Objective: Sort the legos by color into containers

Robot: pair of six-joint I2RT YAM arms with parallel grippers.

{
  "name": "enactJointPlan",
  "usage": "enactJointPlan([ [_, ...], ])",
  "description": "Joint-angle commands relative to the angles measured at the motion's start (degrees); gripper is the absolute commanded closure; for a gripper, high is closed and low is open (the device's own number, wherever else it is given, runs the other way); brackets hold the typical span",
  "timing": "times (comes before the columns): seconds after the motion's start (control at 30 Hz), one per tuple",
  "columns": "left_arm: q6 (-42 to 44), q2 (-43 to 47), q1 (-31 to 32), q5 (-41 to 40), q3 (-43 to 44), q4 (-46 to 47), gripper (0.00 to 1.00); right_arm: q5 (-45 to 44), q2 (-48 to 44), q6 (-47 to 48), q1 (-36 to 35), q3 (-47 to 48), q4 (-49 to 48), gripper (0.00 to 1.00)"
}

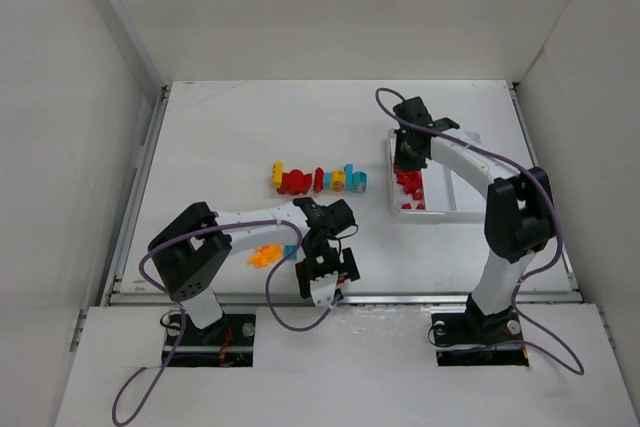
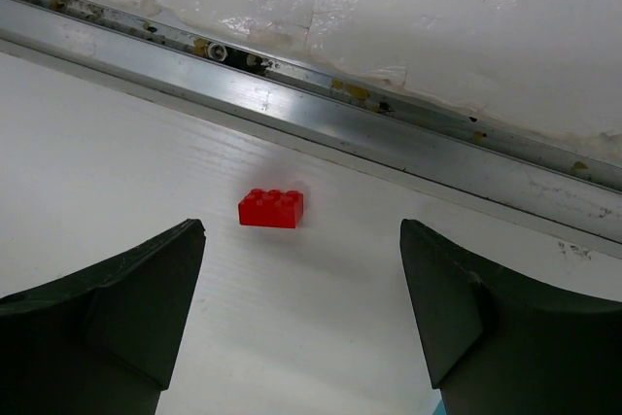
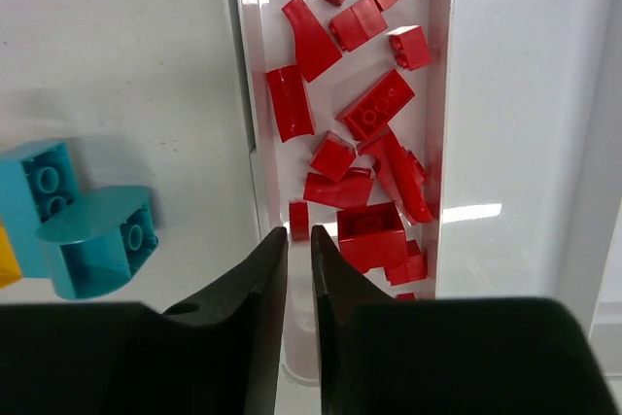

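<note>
A mixed row of red, orange and cyan legos [image 1: 320,180] lies mid-table, with orange ones [image 1: 265,255] near the left arm. One red brick [image 2: 271,208] lies by the metal front rail, just beyond the tips of my open left gripper [image 2: 303,230], which holds nothing. The white tray [image 1: 455,182] has several red legos [image 3: 360,123] in its left container. My right gripper [image 3: 297,233] hovers over that container, its jaws a narrow slit apart with nothing gripped. A small red piece [image 3: 298,219] lies just past its tips.
The aluminium rail [image 2: 389,138] runs along the table's front edge close to the left gripper [image 1: 325,277]. Two cyan bricks [image 3: 97,240] sit on the table left of the tray wall [image 3: 243,94]. White walls enclose the table on three sides.
</note>
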State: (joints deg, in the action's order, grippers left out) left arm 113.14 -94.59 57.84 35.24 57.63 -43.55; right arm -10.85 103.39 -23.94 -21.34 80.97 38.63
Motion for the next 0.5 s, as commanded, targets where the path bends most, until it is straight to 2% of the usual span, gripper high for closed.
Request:
enactJointPlan([
  [0.0, 11.4, -0.86, 0.69, 1.05, 1.0, -2.77, 0.21, -0.22, 0.67, 0.74, 0.25, 2.44, 0.04, 0.79],
  [0.03, 10.7, -0.86, 0.69, 1.05, 1.61, -2.77, 0.21, -0.22, 1.45, 0.74, 0.25, 2.44, 0.04, 0.75],
  [0.07, 10.7, -1.56, 1.21, 1.05, 1.61, -2.16, 0.21, -0.22, 2.24, 1.44, 0.25, 2.44, 0.04, 0.68],
  [0.1, 9.91, -2.18, 1.22, 1.05, 2.22, -2.15, 0.21, -0.22, 2.25, 1.44, 0.25, 2.96, 0.04, 0.4],
  [0.13, 9.9, -2.18, 1.22, 1.05, 2.23, -2.15, 0.21, -0.22, 2.77, 1.44, 0.25, 2.97, 0.04, 0.31],
  [0.23, 8.77, -3.32, 2.44, 1.05, 2.76, -1.63, 0.21, -0.22, 2.26, 1.97, 0.25, 2.26, -0.48, 0.29],
  [0.33, 7.36, -3.94, 3.06, 1.05, 3.89, -1.63, 0.25, -0.22, 0.5, 1.97, 0.25, 1.04, -0.49, 0.29],
  [0.47, 4.37, -4.99, 3.59, -0.08, 4.42, -2.15, 0.38, -0.22, -4.07, 1.97, 0.25, -0.02, -0.49, 0.29],
])
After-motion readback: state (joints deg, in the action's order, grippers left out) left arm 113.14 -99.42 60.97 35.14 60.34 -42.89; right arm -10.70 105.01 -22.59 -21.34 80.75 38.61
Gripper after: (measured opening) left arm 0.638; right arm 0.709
